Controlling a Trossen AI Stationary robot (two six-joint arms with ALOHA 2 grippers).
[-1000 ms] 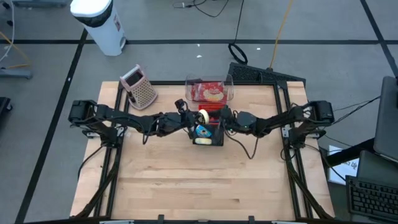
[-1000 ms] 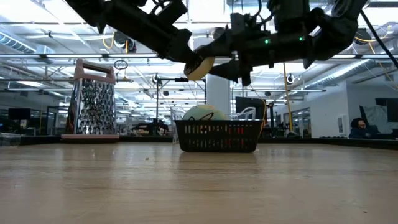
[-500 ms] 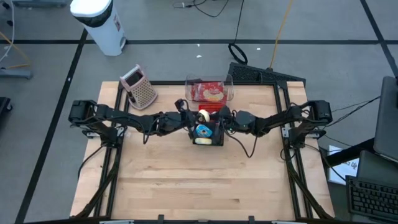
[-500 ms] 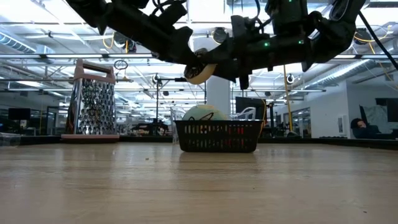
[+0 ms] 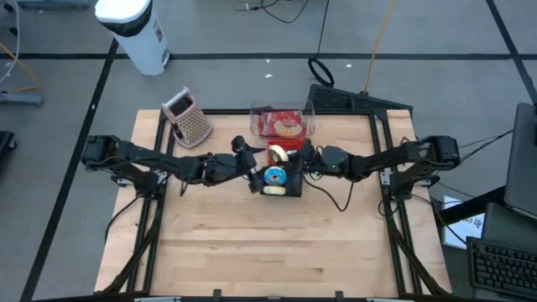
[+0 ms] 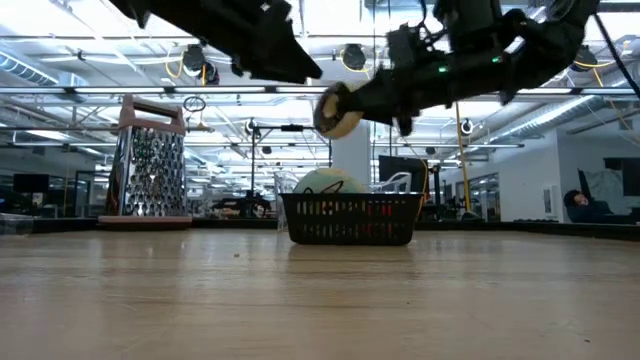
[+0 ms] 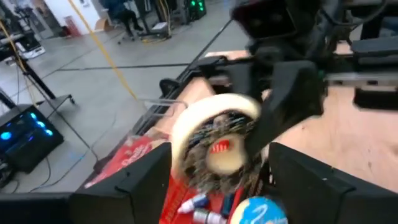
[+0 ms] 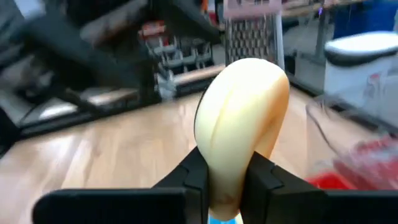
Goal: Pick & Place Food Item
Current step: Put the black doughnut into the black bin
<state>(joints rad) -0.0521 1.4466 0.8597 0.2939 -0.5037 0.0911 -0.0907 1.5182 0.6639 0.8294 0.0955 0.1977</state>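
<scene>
Gripping a cream-coloured bagel (image 6: pixel 338 110) above the black basket (image 6: pixel 349 219), the right tool (image 5: pixel 295 157) holds it (left tool (image 5: pixel 252 164) spread open alongside).

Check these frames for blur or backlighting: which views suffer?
Left wrist view: the bagel and right hand behind it are motion-smeared. Right wrist view: the background arm is blurred, the bagel fairly sharp. Low view: arms silhouetted against bright ceiling lights. High view: evenly lit, sharp.

Robotics lab – open hall w/ workstations (image 6: pixel 590 205), ceiling trusses (image 6: pixel 120 90).
</scene>
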